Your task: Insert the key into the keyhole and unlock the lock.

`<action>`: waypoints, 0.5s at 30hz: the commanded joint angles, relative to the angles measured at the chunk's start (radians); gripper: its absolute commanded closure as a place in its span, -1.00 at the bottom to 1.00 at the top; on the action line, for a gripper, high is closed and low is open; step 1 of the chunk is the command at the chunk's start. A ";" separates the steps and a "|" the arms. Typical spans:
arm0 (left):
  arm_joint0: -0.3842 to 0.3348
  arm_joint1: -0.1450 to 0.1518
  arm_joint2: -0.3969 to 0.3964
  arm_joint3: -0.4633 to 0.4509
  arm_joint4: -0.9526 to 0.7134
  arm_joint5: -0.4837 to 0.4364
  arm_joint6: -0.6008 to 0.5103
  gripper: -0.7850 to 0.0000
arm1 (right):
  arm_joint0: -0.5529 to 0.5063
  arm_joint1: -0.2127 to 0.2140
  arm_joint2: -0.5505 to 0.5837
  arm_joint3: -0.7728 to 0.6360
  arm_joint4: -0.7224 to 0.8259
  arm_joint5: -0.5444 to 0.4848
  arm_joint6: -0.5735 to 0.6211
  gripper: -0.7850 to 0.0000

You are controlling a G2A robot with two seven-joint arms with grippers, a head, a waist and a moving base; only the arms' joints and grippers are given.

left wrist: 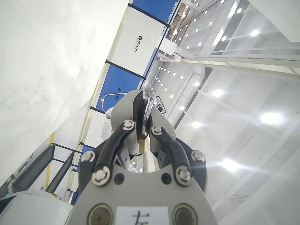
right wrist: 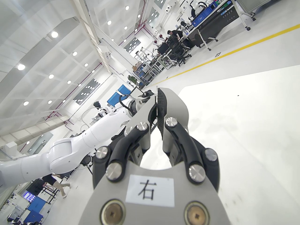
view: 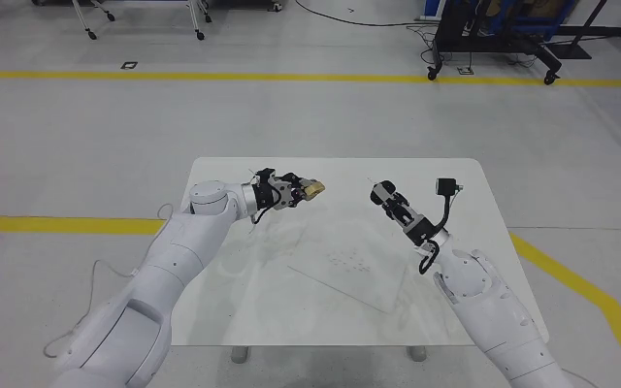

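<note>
- L claw (view: 294, 190) is clamping the lock (view: 312, 189), a small brass padlock, in the air over the far half of the tabletop (view: 291, 325), left of mid. In the L wrist view the brass body is sitting low between the pads, w/ the shiny shackle (left wrist: 149, 108) up at the tips.
- R claw (view: 381, 192) is hanging over the far half too, right of mid. It's closed narrow on a thin flat sliver, prob. the key (right wrist: 156, 93); too little is poking out to be sure of its shape.
- The two claws are sitting apart, tips pointing roughly at each other across the middle.
- Lock, my guess: it's looking like solid hard metal, so heavy for its size, stiff and smooth. It could be sliding in the pads when pushed, and the shackle may be pivoting. Gripping across the flat body sides is looking safer, keyhole end left free.
- Key, my guess: light, thin and rigid, w/ little area to pinch. It's likely twisting in the pads under turning load, so hold it by the head, blade fully exposed.
- Surface: the tabletop is looking white, smooth and a bit glossy. A clear sheet (view: 354, 272) is lying near mid, toward the near edge. A dropped key would prob. be skidding.
- Room: open hall w/ pale floor, a yellow line (view: 291, 76) running past the far edge, and a dark wheeled frame (view: 495, 44) standing well beyond the far-right corner.
</note>
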 commanded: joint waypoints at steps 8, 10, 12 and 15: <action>0.041 0.005 -0.011 -0.064 0.055 0.010 0.132 1.00 | -0.032 0.005 -0.018 -0.116 0.236 0.286 0.293 1.00; 0.048 0.006 -0.009 -0.083 0.081 0.021 0.168 1.00 | -0.052 0.008 -0.008 -0.158 0.279 0.353 0.327 1.00; 0.060 0.006 -0.014 -0.096 0.084 0.028 0.177 1.00 | -0.067 0.010 0.002 -0.189 0.307 0.438 0.354 1.00; 0.068 0.007 -0.015 -0.113 0.116 0.027 0.205 1.00 | -0.081 0.010 0.000 -0.224 0.372 0.536 0.394 1.00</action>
